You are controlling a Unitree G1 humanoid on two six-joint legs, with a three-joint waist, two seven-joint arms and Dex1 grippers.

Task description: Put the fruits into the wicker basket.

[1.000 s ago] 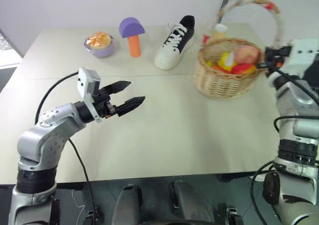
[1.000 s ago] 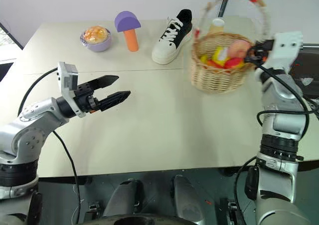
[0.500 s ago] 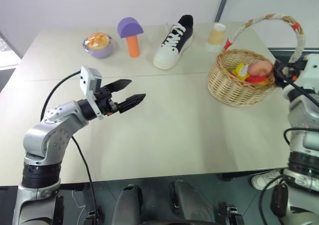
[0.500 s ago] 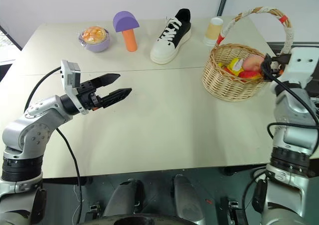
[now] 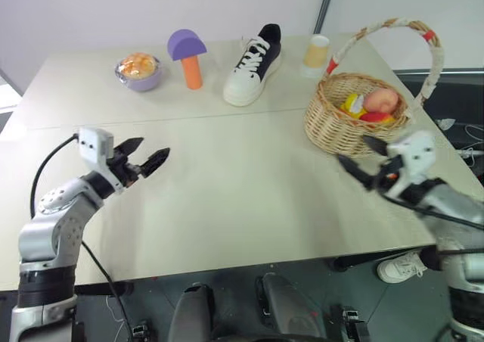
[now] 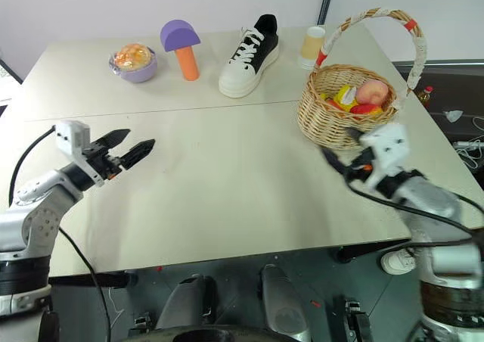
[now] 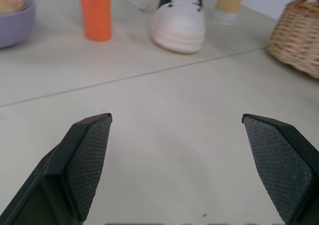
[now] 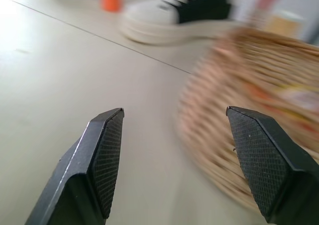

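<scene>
Nearest, the left fingers (image 5: 148,153) and the right fingers (image 5: 361,157) stood wide apart above the beige surface (image 5: 242,191), holding nothing. Farther right, the round woven wicker basket (image 5: 349,122) stood with the toy fruits (image 5: 369,104) inside it.

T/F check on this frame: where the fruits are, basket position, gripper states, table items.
1. The fruits lie inside the wicker basket. True.
2. The right gripper is shut on the basket's handle. False: it is open, empty, in front of the basket and apart from it.
3. The left gripper is open and holds nothing. True.
4. The sneaker stands between the mushroom toy and the cup. True.
5. The lilac bowl sits right beside the basket. False: it is at the far left of the table, past the mushroom toy.
</scene>
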